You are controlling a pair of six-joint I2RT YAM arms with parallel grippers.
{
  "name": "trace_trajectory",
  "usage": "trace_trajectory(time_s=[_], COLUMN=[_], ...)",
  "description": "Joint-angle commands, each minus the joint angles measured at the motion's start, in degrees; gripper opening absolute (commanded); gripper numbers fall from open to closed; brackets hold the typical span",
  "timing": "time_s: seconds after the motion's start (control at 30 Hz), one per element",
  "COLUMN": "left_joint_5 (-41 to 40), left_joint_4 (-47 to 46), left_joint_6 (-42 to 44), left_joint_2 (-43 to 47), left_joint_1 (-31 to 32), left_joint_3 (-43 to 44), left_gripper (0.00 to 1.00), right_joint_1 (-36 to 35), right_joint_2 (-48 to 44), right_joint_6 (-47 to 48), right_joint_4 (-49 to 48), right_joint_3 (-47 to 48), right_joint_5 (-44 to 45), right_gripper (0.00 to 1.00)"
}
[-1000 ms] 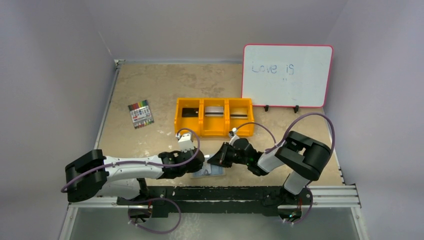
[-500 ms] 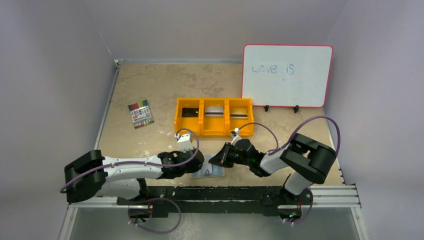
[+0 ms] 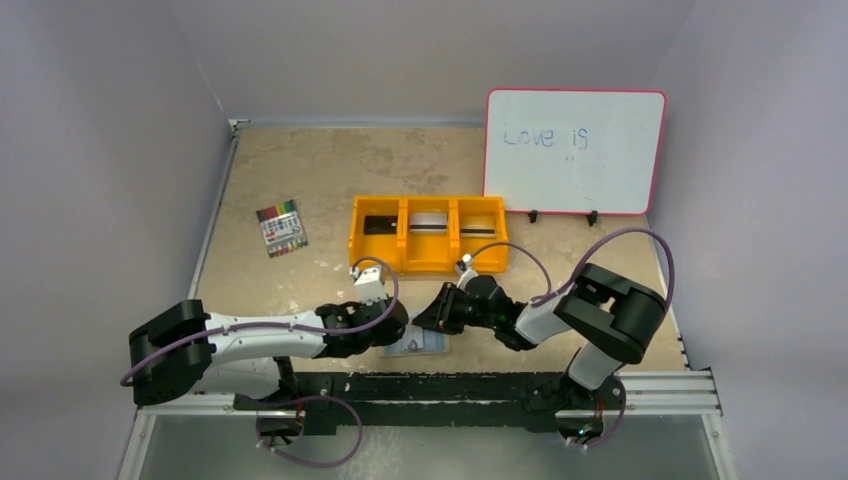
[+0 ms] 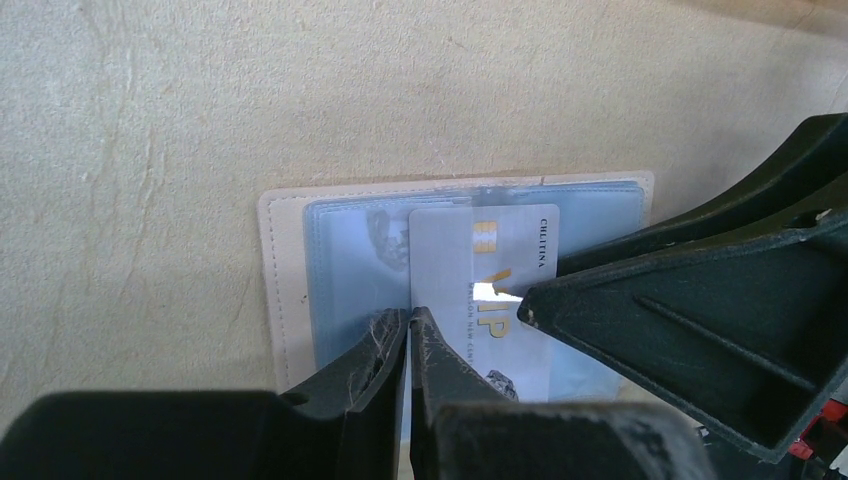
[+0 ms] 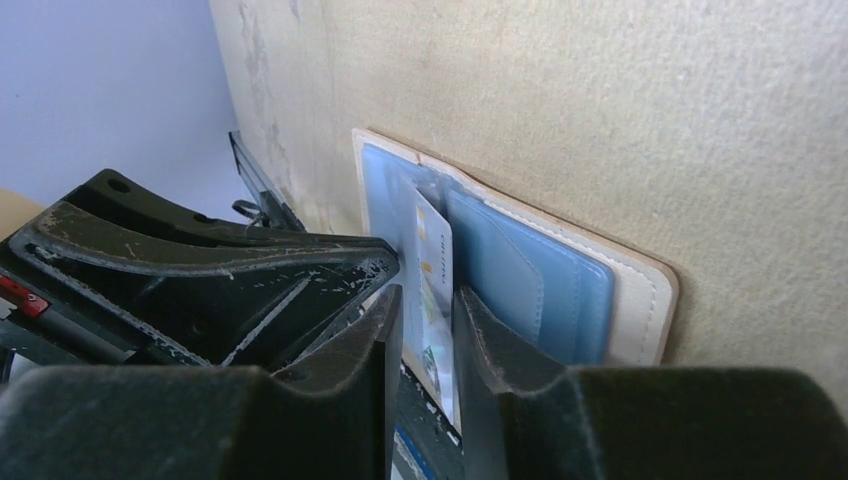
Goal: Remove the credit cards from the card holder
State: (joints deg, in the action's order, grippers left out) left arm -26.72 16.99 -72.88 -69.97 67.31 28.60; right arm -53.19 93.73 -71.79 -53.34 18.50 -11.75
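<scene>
The card holder (image 3: 420, 345) lies open on the table by the near edge, with light blue panels and a beige rim. In the left wrist view (image 4: 340, 270) a pale VIP card (image 4: 500, 270) sticks partly out of its pocket. My left gripper (image 4: 410, 318) is shut, its tips pressing on the holder at the card's left edge. My right gripper (image 5: 428, 295) is narrowly open with the card (image 5: 432, 260) between its jaws, one finger over it and one against the blue panel (image 5: 540, 280). The two grippers, left (image 3: 393, 326) and right (image 3: 432, 318), meet over the holder.
An orange three-compartment tray (image 3: 427, 266) with a card in each compartment stands just behind the grippers. A whiteboard (image 3: 575, 150) leans at the back right. A pack of markers (image 3: 281, 228) lies at the left. A black rail (image 3: 480, 385) runs along the near edge.
The right arm's elbow swayed slightly right and back. Both grippers stay at the card holder with almost no movement.
</scene>
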Motion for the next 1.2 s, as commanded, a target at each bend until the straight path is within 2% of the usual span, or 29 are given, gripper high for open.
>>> trace_trajectory(time_s=[0.0, 0.2, 0.37, 0.57, 0.87, 1.17], left_joint_5=[-0.73, -0.89, -1.06, -1.05, -1.1, -0.99], left_joint_4=[2.35, 2.76, 2.82, 2.87, 3.05, 3.07], left_joint_6=[0.11, 0.1, 0.09, 0.11, 0.1, 0.15], left_joint_2=[-0.49, -0.17, -0.24, -0.33, -0.16, -0.33], left_joint_1=[0.27, 0.24, 0.28, 0.26, 0.28, 0.28], left_joint_3=[0.91, 1.06, 1.1, 1.28, 1.37, 1.46], left_gripper=[0.05, 0.05, 0.05, 0.05, 0.05, 0.05], right_joint_1=[0.2, 0.15, 0.24, 0.16, 0.02, -0.39], right_joint_2=[-1.52, -4.87, -6.64, -4.0, -4.61, -7.16], right_joint_6=[2.22, 2.73, 2.9, 3.1, 4.11, 5.09], right_joint_4=[1.74, 8.88, 11.02, 8.98, 15.6, 20.78], right_joint_3=[2.52, 3.19, 2.69, 3.25, 5.3, 6.05], right_joint_5=[0.97, 3.94, 4.51, 1.68, 0.49, 0.61], right_gripper=[0.29, 0.38, 0.42, 0.42, 0.37, 0.39])
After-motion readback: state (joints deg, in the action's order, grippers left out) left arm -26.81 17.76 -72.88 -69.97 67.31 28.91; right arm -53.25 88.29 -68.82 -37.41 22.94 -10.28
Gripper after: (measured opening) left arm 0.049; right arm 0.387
